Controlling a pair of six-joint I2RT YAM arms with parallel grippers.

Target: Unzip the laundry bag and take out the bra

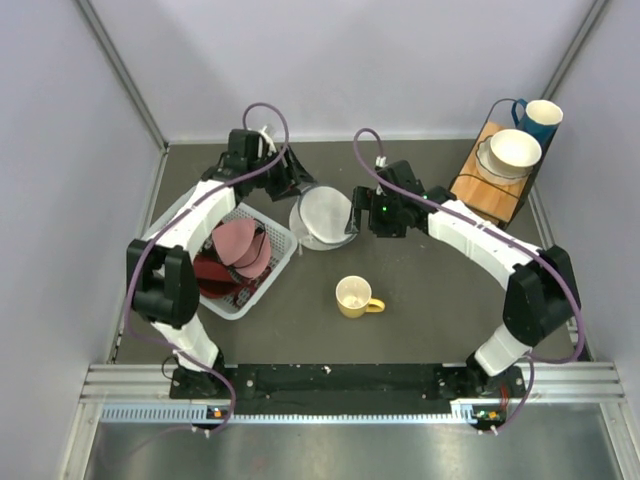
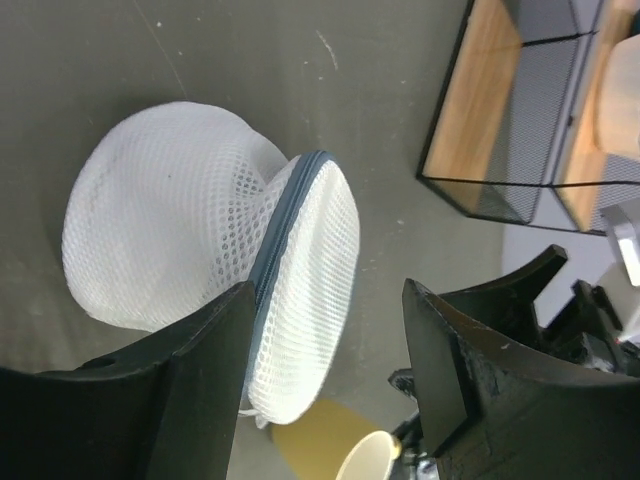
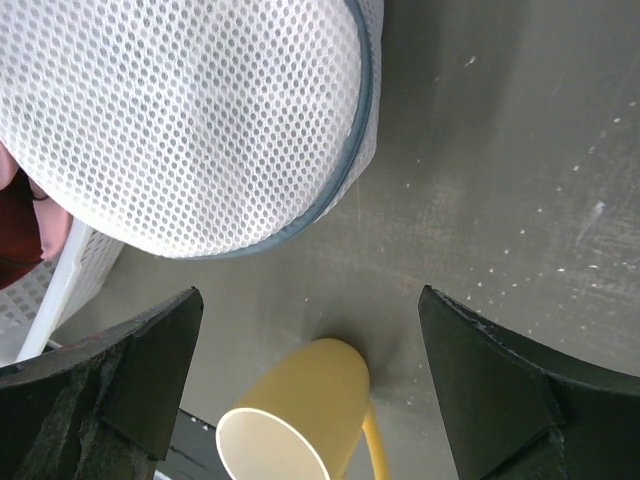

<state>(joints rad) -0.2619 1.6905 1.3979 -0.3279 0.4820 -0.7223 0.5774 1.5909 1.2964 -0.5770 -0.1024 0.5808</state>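
Observation:
The laundry bag is a white mesh pod with a grey zipper band around its rim, lying round face up on the dark table. The zipper looks closed. No bra shows through the mesh. My left gripper is open just behind the bag. In the left wrist view the bag's lower edge lies beside the left finger. My right gripper is open at the bag's right side. In the right wrist view it is empty, with the bag above it.
A yellow mug stands in front of the bag and shows between the right fingers. A white lattice basket with pink and maroon items sits at the left. A wooden rack with a white bowl and a blue mug stands back right.

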